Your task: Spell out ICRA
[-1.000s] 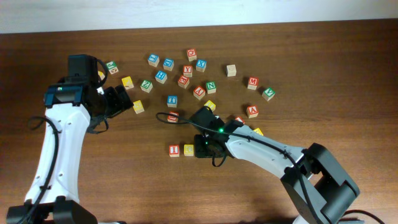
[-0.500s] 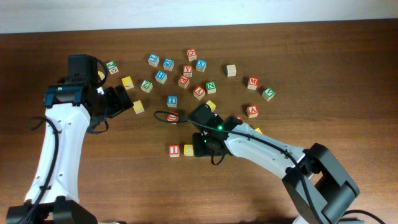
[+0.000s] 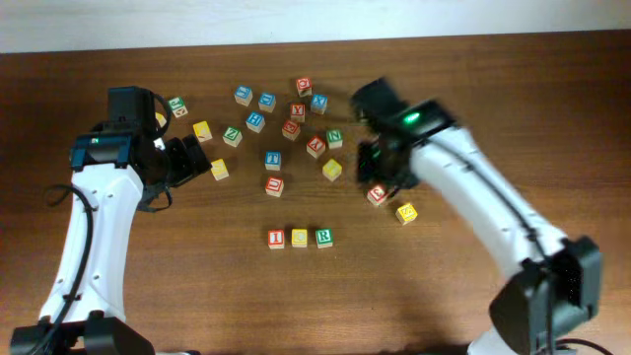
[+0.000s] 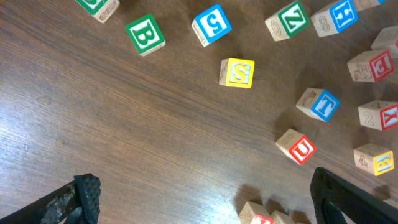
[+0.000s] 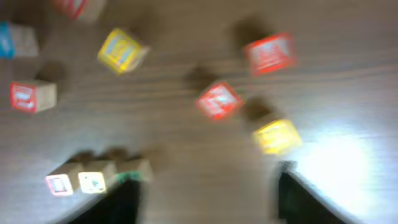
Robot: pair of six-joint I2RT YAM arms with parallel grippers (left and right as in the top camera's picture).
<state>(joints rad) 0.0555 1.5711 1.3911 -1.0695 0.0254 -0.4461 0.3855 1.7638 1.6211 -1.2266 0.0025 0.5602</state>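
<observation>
Together, red block (image 3: 276, 238), yellow block (image 3: 300, 238) and green block (image 3: 323, 238) form a row.

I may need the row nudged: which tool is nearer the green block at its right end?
Right. In the overhead view the right tool sits up-right of the green block, by a tilted red block. The left tool is farther, upper left, beside a yellow block.

Counted on the tabletop (image 3: 177, 286) from overhead: twenty-one letter blocks (image 3: 273, 159) in plain sight, three lined up in a row (image 3: 300, 238), eighteen scattered. By colour: seven red, five blue, five yellow, four green. Cannot tell how many more under the right arm (image 3: 473, 202). Two arms in all.
</observation>
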